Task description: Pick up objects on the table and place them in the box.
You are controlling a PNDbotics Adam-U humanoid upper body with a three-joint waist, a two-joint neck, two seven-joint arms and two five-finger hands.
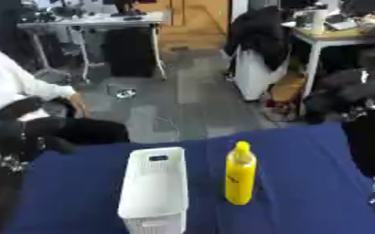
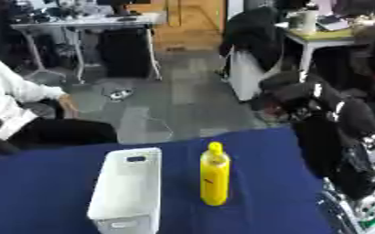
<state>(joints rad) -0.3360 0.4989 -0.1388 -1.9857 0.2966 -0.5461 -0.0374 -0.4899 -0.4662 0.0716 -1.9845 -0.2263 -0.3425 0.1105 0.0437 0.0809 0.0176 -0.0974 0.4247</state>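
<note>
Yellow bottle [image 1: 239, 176]: a tall, slim container with a rounded yellow cap and a small black mark on its side, standing upright on the blue-covered bench [image 1: 302, 183], near its middle. White box [image 1: 153, 189]: a narrow, open-topped basket with perforated walls and a handle slot, just beside the bottle on its left, apart from it. Right arm [image 2: 339, 141]: black, raised along the right edge; its hand cannot be made out, so the state of the fingers cannot be told.
</note>
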